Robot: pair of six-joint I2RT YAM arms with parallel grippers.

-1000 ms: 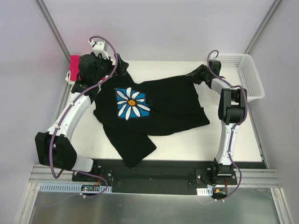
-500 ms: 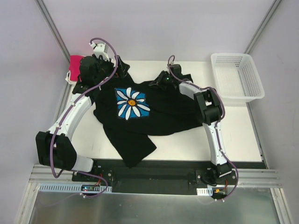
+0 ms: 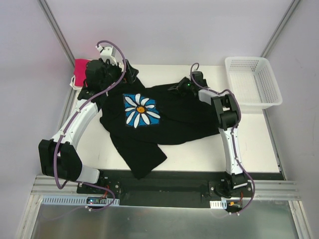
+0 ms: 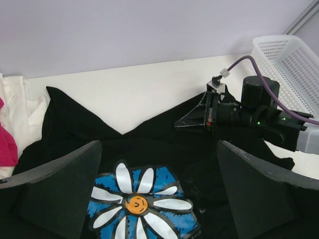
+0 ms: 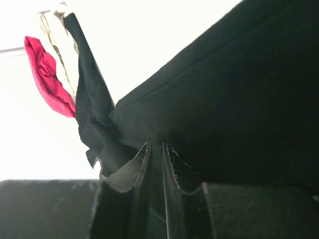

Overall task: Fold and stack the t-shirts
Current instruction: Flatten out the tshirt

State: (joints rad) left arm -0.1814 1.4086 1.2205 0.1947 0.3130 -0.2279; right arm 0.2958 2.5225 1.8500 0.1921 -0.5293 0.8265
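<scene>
The black t-shirt (image 3: 169, 119) with the blue daisy print (image 3: 141, 110) lies crumpled across the table. My left gripper (image 3: 130, 74) hovers over its far left part; its jaws are wide open and empty, with the daisy (image 4: 137, 204) between the fingers (image 4: 60, 191). My right gripper (image 3: 176, 87) is at the shirt's far edge, its jaws pressed together on a fold of black cloth (image 5: 224, 99). It shows as a shut point in the left wrist view (image 4: 192, 119). A magenta-pink shirt (image 3: 79, 67) and a white one (image 4: 20, 104) lie at the far left.
A white plastic mesh basket (image 3: 254, 82) stands at the far right corner; it also shows in the left wrist view (image 4: 294, 64). Metal frame posts rise at the back corners. The bare white table (image 3: 199, 147) shows in front of and right of the shirt.
My right gripper swept left from the far right corner, then came back slightly to the right. The left arm has barely moved.
</scene>
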